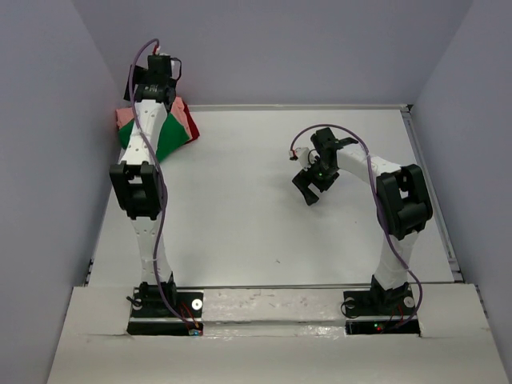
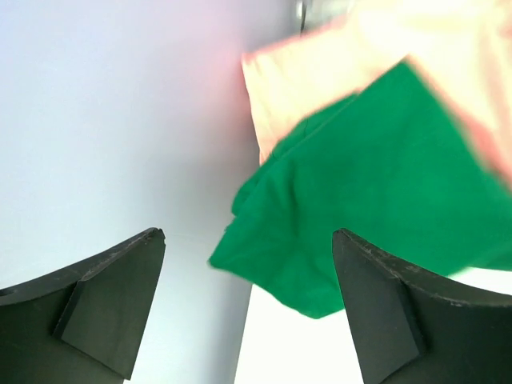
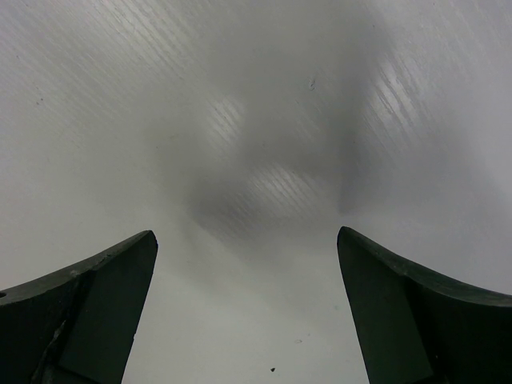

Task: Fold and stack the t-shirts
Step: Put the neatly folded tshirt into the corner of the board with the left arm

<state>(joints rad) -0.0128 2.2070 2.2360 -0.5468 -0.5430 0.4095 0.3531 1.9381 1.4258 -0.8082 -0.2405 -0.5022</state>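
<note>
White table (image 1: 240, 208), pale grey walls. Upper left of frame: pink t-shirt (image 1: 124, 118), green t-shirt (image 1: 170, 142) and dark red t-shirt (image 1: 190, 126), heaped at the wall. Left gripper (image 2: 248, 234) above the heap, fingers apart, holding nothing. Right of centre: right gripper (image 3: 246, 233), fingers apart, over the table surface.

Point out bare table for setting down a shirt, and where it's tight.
Bare: the table from the t-shirts rightward to the right end effector, open over bare surface, plus the middle of the near half. Crowded: the far-left corner, where the t-shirts pile against the left wall beneath the open left end effector.
</note>
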